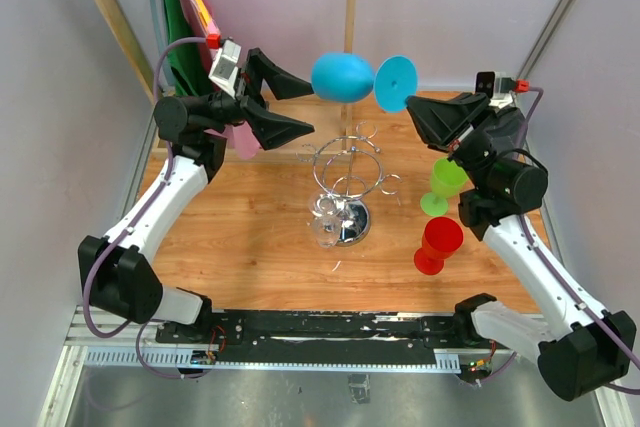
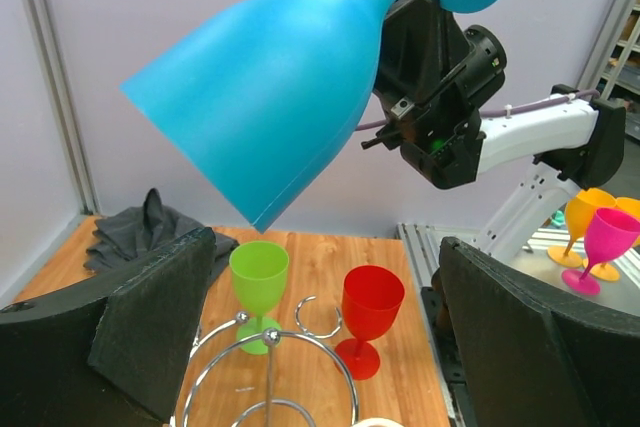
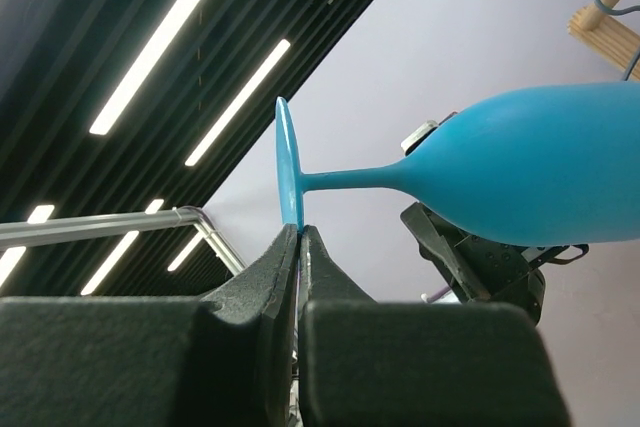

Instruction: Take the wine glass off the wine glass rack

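A blue wine glass (image 1: 342, 77) is held on its side, high in the air behind the chrome wine glass rack (image 1: 348, 172). My right gripper (image 1: 412, 105) is shut on the rim of its round foot (image 3: 288, 162), with the fingertips pinched together in the right wrist view (image 3: 300, 232). My left gripper (image 1: 300, 105) is open and empty, its fingers pointing at the glass's bowl (image 2: 270, 97) from the left without touching it. The rack (image 2: 270, 347) stands on the table below, with a clear glass (image 1: 325, 227) by its shiny base.
A green glass (image 1: 446, 179) and a red glass (image 1: 438, 242) stand upright on the table right of the rack. A tall wooden clothes rail (image 1: 350, 7) with hanging items stands at the back. A dark cloth (image 2: 130, 237) lies on the table.
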Controlling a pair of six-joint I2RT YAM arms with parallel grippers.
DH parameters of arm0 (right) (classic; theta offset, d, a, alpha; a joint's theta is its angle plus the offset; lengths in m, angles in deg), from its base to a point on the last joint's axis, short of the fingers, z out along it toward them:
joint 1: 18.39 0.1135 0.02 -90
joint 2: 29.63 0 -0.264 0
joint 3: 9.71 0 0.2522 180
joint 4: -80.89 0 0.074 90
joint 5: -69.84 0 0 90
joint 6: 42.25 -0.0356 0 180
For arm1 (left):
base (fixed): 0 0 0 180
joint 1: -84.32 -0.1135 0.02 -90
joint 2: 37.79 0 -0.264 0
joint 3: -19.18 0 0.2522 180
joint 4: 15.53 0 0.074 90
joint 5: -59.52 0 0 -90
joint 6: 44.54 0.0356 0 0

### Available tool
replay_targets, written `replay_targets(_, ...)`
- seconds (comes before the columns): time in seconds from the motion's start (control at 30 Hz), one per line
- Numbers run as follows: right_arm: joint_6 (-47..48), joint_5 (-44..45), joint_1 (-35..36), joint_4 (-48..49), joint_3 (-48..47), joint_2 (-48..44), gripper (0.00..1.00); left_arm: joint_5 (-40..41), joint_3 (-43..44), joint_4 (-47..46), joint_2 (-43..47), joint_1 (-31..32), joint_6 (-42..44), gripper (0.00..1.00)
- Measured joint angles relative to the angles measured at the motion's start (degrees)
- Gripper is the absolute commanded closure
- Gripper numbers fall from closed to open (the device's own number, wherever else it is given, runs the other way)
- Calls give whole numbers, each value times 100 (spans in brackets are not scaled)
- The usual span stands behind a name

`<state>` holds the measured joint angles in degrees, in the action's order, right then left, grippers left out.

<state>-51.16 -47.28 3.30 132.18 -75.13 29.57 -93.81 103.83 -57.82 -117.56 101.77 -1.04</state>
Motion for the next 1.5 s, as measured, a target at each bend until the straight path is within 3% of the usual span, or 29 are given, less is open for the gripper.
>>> replay_targets(0.53,162,15,245,70,55,2,99,26,131,-4,-92,0,-92,4)
replay_targets(0.83,157,37,334,496,98,393,99,55,229,-4,-13,0,-337,14)
replay_targets(1.43,-168,417,341,1856,470,1062,99,302,245,136,533,-2,-555,69)
replay_targets(1.5,-177,422,341,1899,470,1095,99,319,258,157,579,-2,-575,81)
